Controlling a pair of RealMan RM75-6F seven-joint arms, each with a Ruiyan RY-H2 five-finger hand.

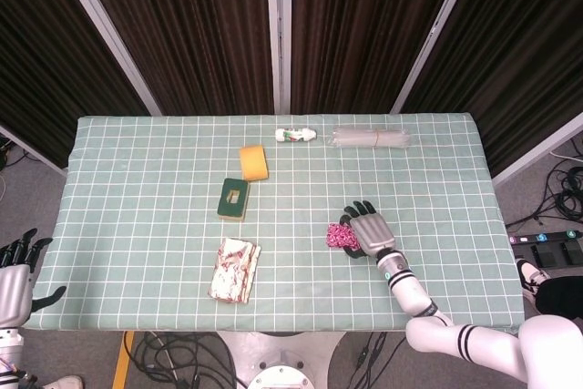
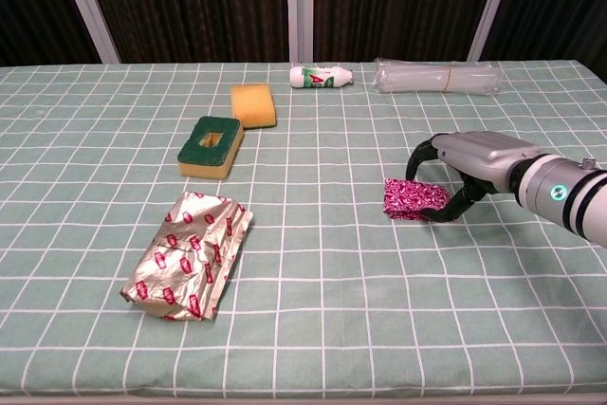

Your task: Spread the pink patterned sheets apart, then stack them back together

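The right hand (image 2: 453,166) arches palm-down over the pink sheets (image 2: 413,199) on the table (image 2: 313,272), fingers curled onto their right edge, whether gripping I cannot tell, while the left hand (image 1: 15,269) hangs loose off the table's left corner.

No legible text anywhere. White bottle (image 2: 321,75) carries green-red label, foil packet (image 2: 189,254) carries repeated red marks (both too small and blurred to read).
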